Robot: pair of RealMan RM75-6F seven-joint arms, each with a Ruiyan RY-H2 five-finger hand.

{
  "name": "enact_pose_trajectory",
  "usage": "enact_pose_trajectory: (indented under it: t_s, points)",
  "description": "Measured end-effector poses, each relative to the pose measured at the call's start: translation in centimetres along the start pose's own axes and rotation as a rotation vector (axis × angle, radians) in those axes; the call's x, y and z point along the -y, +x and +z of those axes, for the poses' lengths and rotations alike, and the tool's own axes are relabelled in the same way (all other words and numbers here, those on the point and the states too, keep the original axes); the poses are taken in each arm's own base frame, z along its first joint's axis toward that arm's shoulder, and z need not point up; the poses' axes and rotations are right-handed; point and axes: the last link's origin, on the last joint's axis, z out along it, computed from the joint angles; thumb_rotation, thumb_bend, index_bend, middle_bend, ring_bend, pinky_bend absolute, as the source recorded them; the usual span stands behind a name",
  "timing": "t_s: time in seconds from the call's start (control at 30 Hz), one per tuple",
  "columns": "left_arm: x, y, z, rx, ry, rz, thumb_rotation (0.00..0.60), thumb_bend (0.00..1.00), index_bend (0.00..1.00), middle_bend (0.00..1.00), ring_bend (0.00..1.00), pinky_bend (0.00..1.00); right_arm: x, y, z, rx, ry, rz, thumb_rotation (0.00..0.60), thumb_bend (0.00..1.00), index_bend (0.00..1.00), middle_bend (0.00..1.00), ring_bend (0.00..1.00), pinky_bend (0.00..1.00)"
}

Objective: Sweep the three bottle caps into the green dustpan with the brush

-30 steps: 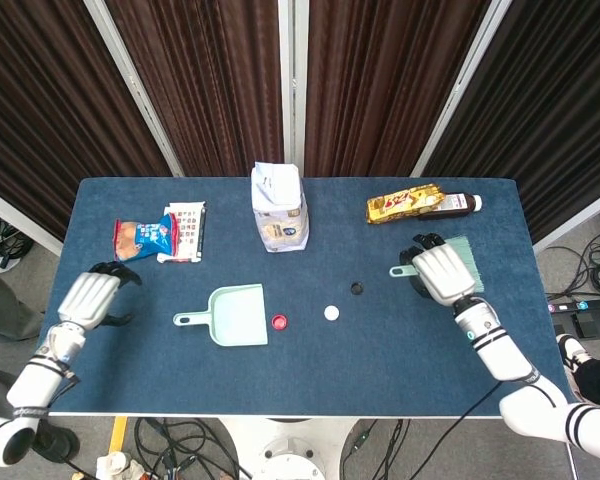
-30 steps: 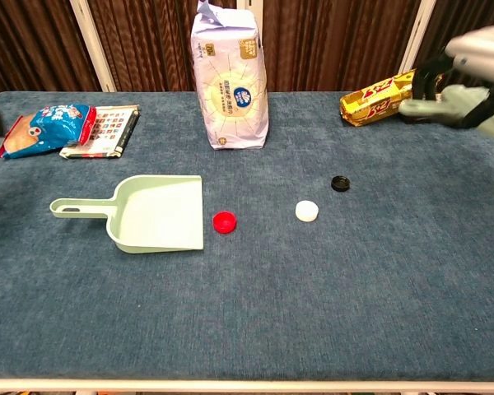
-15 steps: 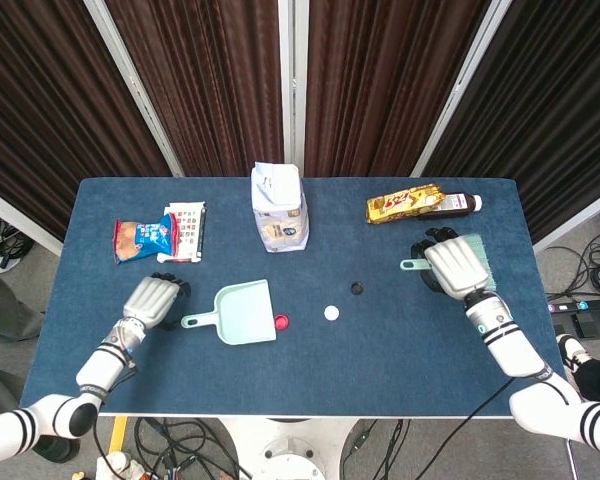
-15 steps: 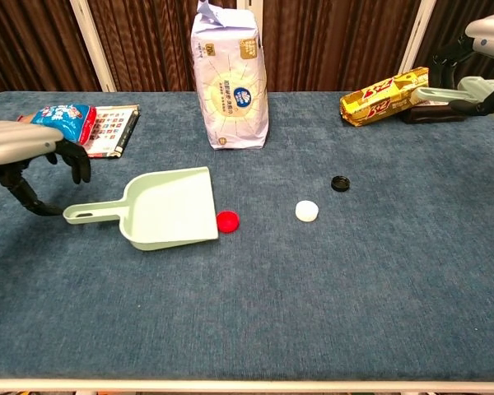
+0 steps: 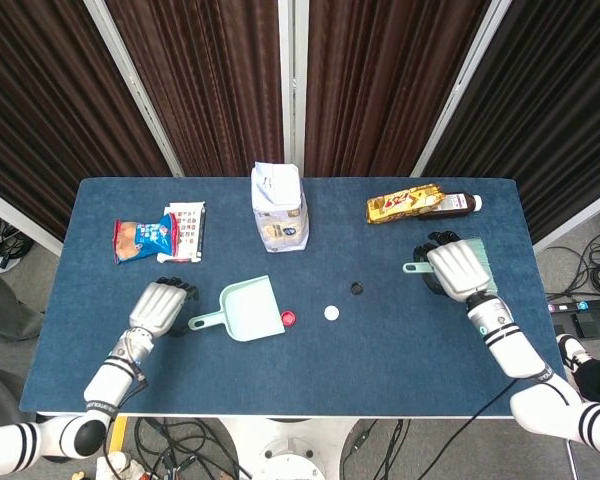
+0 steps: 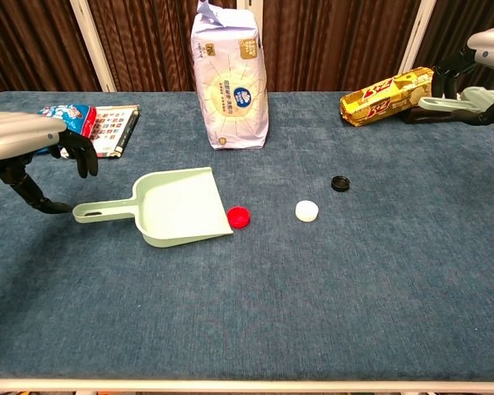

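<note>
The green dustpan (image 5: 248,311) (image 6: 181,207) lies left of centre, its mouth facing right. Against its lip sits the red cap (image 5: 289,318) (image 6: 239,216). Further right lie the white cap (image 5: 331,313) (image 6: 306,211) and the black cap (image 5: 357,288) (image 6: 340,183). My left hand (image 5: 158,305) (image 6: 29,136) hovers at the end of the dustpan's handle (image 6: 99,212); its thumb reaches down to the handle tip and its fingers are curled above, holding nothing. At the right, above the table, my right hand (image 5: 457,268) (image 6: 490,41) grips the green brush (image 5: 477,262) (image 6: 449,104).
A white bag (image 5: 278,205) (image 6: 230,78) stands at the back centre. A blue snack packet (image 5: 143,237) and a booklet (image 5: 185,230) lie at the back left. A yellow packet (image 5: 405,203) and a dark bottle (image 5: 460,204) lie at the back right.
My left hand came in from the far left to the handle; the dustpan slid right and turned until its lip met the red cap, nudging it right. My right hand shifted the brush slightly.
</note>
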Motion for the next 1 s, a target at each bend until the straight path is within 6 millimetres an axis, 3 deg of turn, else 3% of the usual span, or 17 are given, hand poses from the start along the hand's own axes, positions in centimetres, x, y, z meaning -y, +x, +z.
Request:
enact_pose_trajectory:
  t_s: [0.23, 0.43, 1.0]
  points:
    - [-1.1, -1.1, 0.8, 0.050, 0.030, -0.012, 0.600, 0.21, 0.36, 0.36, 0.24, 0.27, -0.4, -0.3, -0.1, 0.009, -0.007, 0.000, 0.600, 0.39, 0.63, 0.53, 0.21, 0.25]
    - [-2.2, -1.9, 1.7, 0.084, 0.040, -0.027, 0.600, 0.21, 0.37, 0.36, 0.24, 0.33, -0.6, -0.6, -0.2, 0.014, -0.013, 0.001, 0.600, 0.39, 0.63, 0.53, 0.21, 0.25]
    - [-3.0, -1.9, 2.2, 0.109, 0.033, -0.052, 0.600, 0.29, 0.42, 0.39, 0.27, 0.33, -1.0, -1.1, -0.3, 0.023, -0.020, 0.013, 0.600, 0.39, 0.63, 0.53, 0.21, 0.25]
